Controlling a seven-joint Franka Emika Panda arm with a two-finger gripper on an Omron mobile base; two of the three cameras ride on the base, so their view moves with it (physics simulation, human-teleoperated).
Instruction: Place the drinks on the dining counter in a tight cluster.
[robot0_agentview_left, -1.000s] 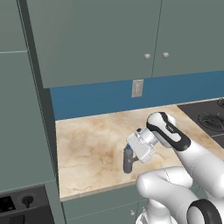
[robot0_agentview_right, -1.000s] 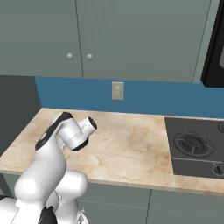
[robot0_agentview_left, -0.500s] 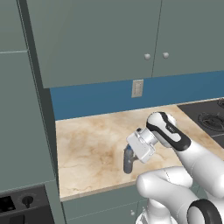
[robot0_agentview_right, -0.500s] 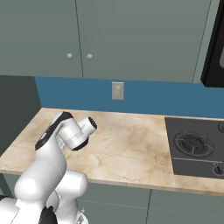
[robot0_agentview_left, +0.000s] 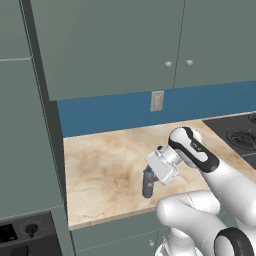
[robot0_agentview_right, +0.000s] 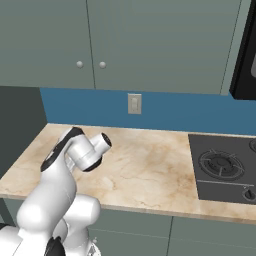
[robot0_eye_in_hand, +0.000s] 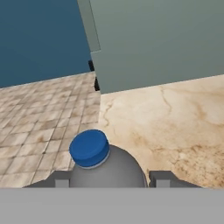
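Observation:
A small slim greyish water bottle (robot0_agentview_left: 148, 185) with a blue cap (robot0_eye_in_hand: 89, 148) stands upright on the beige wall counter (robot0_agentview_left: 102, 167), near its front edge. My gripper (robot0_eye_in_hand: 109, 179) reaches down and left over it, and the bottle's body (robot0_eye_in_hand: 107, 168) sits between the two dark fingertips (robot0_eye_in_hand: 61, 179). The tips lie very close to its sides; I cannot make out whether they press on it. The bottle rests on the counter and is not lifted. The dining counter is out of view.
Behind the counter runs a blue backsplash with a wall outlet (robot0_agentview_left: 157, 101). Grey upper cabinets (robot0_agentview_left: 150, 40) hang above. A tall grey cabinet (robot0_agentview_left: 27, 130) closes the left end. A black cooktop (robot0_agentview_right: 225, 167) lies to the right.
Arm and bottle have shifted slightly to the right. The fingers have drawn in toward the bottle's sides.

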